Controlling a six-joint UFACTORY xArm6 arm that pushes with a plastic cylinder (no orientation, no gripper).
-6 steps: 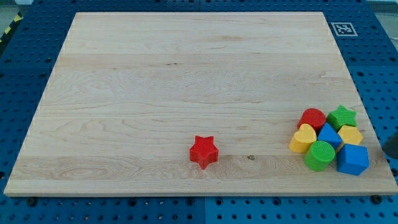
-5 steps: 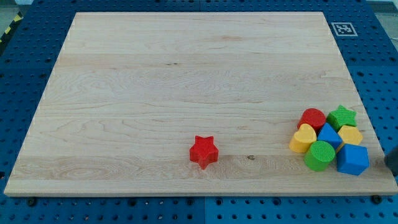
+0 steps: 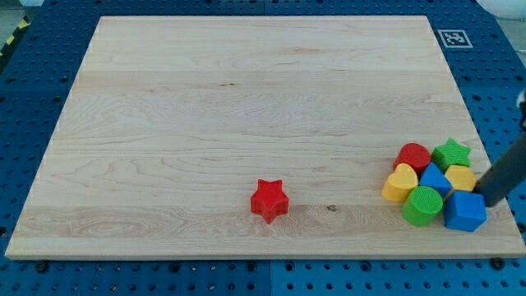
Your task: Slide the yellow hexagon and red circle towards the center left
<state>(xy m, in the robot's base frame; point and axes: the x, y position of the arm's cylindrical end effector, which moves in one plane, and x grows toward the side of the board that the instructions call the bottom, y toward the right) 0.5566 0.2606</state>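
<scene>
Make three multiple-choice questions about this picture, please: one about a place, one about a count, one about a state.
1. Where is the red star?
A. alone, near the board's bottom middle
B. inside the cluster
C. at the top left corner

2. How many blocks are in the cluster at the view's right?
A. five
B. seven
C. nine

3. Where is my tip?
A. over the red star
B. at the cluster's right edge, beside the yellow hexagon and blue block
C. out of view

Answers: 1 A, it lies apart from the others. 2 B: red circle, green star, yellow heart, blue triangle, yellow hexagon, green circle, blue block. 3 B, the rod ends there.
</scene>
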